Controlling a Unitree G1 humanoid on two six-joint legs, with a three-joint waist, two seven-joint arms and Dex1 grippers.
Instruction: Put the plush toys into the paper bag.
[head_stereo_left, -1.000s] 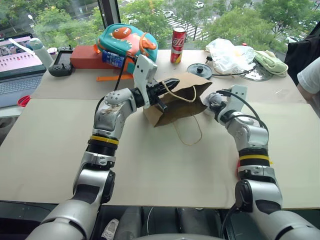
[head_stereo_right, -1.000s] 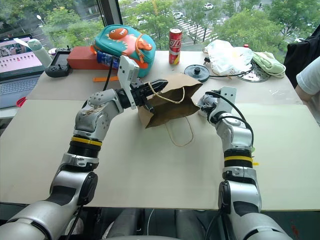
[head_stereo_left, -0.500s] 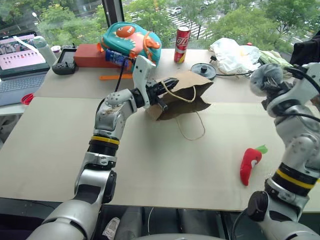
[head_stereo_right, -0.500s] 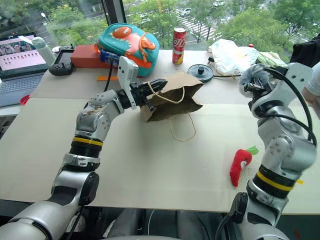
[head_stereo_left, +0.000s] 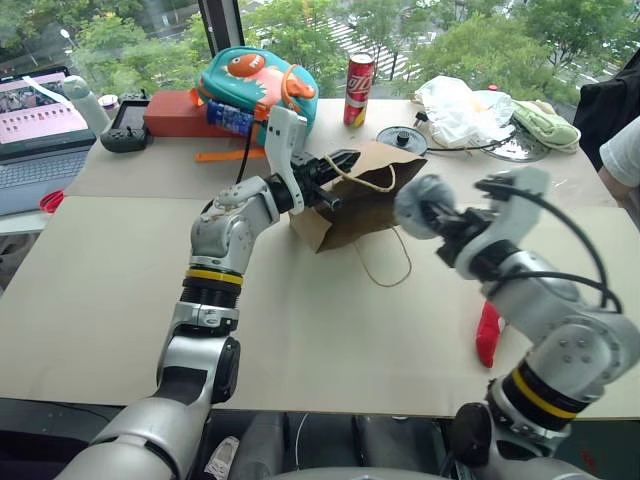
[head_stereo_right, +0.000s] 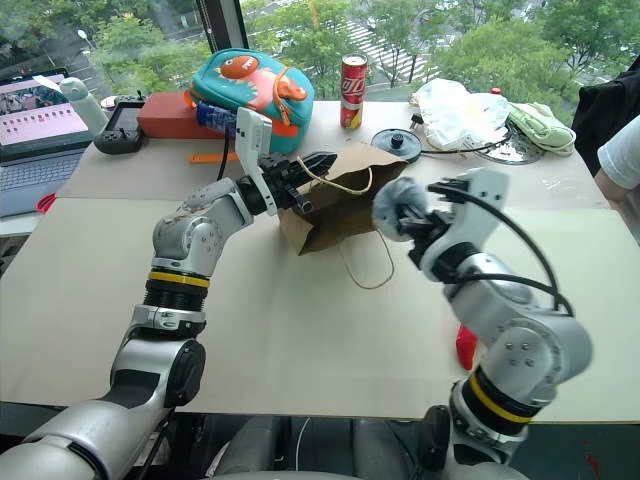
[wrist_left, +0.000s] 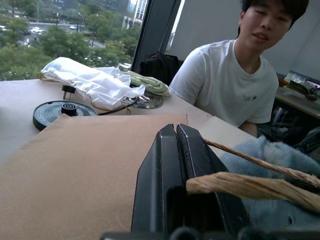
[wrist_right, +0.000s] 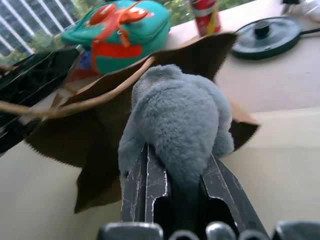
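Two toys to bag, zero inside so far.

Left eye view: propping up the rim of the paper bag (head_stereo_left: 372, 198) with the left fingers (head_stereo_left: 338, 163), bag lying on its side on the desk (head_stereo_left: 100, 280), mouth facing the right arm. Carrying the grey-blue plush (head_stereo_left: 420, 204) in the right fingers (head_stereo_left: 447, 216), hovering just in front of that mouth, not in yet.

Right eye view: lying on the desk near the right arm, the red plush (head_stereo_right: 466, 347), untouched and half hidden behind the forearm.

Left wrist view: pressing flat together, both left fingers, with the cord handle (wrist_left: 240, 185) draped across them. Pinching any paper too? Can't tell. Sitting behind the desk, a person (wrist_left: 235, 75) in a white T-shirt.

Right wrist view: squeezing the grey-blue plush firmly from both sides, dark bag opening right behind it, teal backpack (wrist_right: 120, 35) further back.

Guessing roughly a third done: first toy gripped and lined up, needing pushing in and letting go, then the whole red one.
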